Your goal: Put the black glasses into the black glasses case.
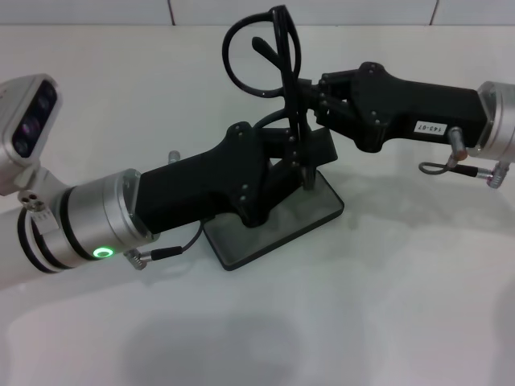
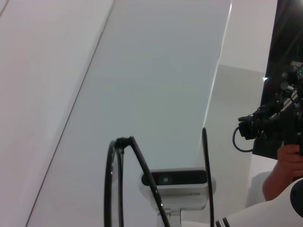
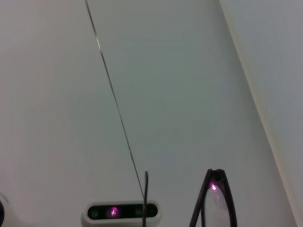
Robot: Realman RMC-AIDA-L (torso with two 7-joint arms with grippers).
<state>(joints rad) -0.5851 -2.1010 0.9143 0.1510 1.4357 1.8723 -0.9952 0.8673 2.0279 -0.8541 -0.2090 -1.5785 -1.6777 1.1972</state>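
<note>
1. The thin black plastic-framed glasses [image 1: 269, 56] are held upright in the air above the slim matte black glasses case [image 1: 278, 217].
2. The case lies on the white worktop [image 1: 362, 322].
3. The left pincer [image 1: 294, 149] and the right pincer [image 1: 310, 88] both clamp the glasses.

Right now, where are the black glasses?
In the head view, the black glasses are up in the air at the middle, between the left gripper and right gripper, above the black glasses case.

White table [image 1: 386, 305] (black glasses case [image 1: 314, 211] atop)
</note>
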